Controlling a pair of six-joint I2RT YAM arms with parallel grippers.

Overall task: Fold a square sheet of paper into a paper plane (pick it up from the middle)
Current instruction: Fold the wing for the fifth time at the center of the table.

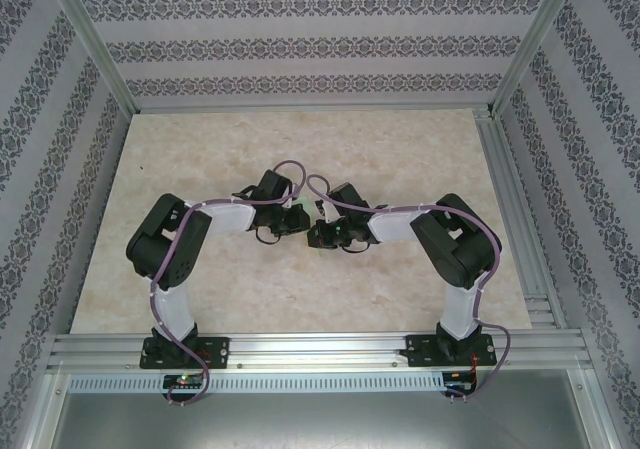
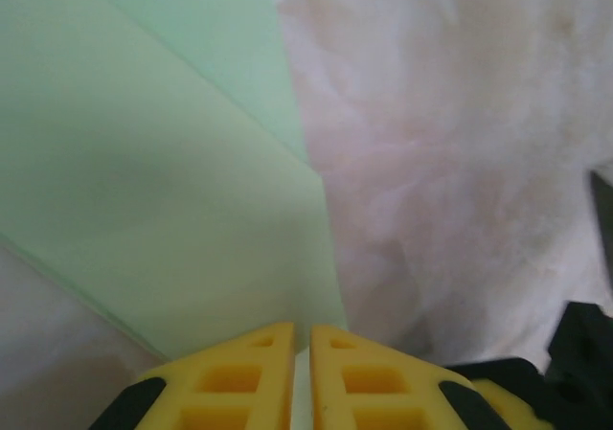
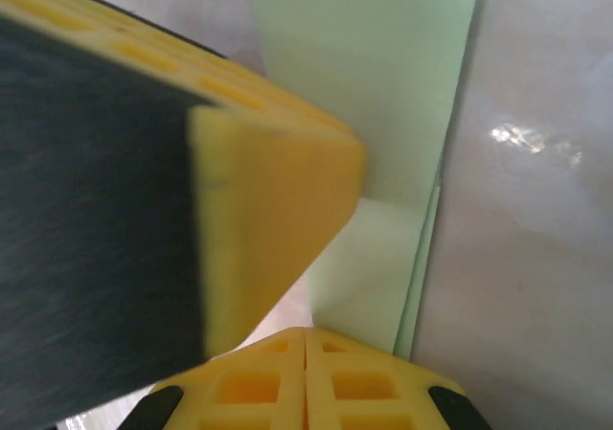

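The pale green square sheet of paper (image 2: pixel 163 181) lies on the marbled table (image 1: pixel 200 289), folded into overlapping layers with a slanted crease. No paper plane shape can be made out. My left gripper (image 2: pixel 301 332) is all but shut, its yellow fingertips (image 2: pixel 259 349) at the paper's near edge, and pale paper shows through the thin slit. My right gripper (image 3: pixel 306 332) is shut, tips touching, at the end of a narrow folded strip of the paper (image 3: pixel 374 258). The left gripper's finger (image 3: pixel 268 200) looms close on the left there. From above, both grippers (image 1: pixel 298 219) (image 1: pixel 328 233) meet mid-table over the paper.
Bare marbled tabletop (image 2: pixel 460 162) lies right of the paper. Patterned walls and an aluminium frame (image 1: pixel 520 219) enclose the table. Both arms bend inward from their bases, with purple cables (image 1: pixel 300 174) looping over the wrists.
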